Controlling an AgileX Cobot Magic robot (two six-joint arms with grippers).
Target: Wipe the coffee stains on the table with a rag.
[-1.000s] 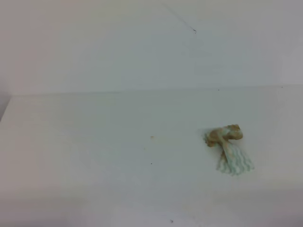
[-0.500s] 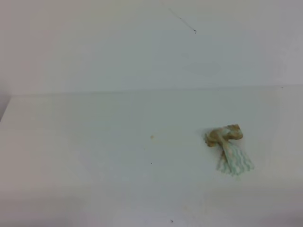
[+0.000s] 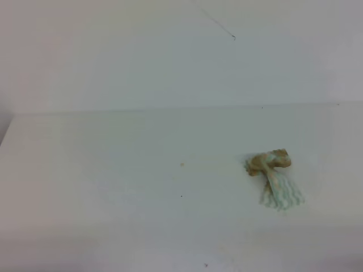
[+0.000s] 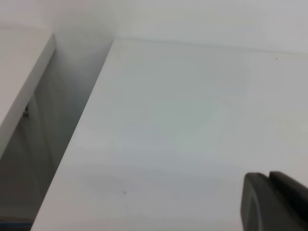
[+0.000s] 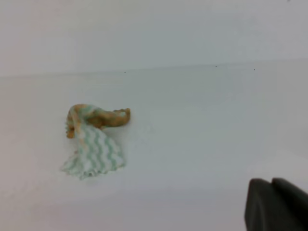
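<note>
Left of right gripper [image 5: 276, 204] (apart): rag [image 5: 94, 139].

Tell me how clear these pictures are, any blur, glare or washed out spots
Exterior high view: soft and hazy, flat even light, white table nearly merges with the wall; rag casts little shadow. Left wrist view: washed out, with a darker gap past the table edge; left hand is a blurred dark shape at the corner. Right wrist view: sharpest on the rag, right hand out of focus.
</note>
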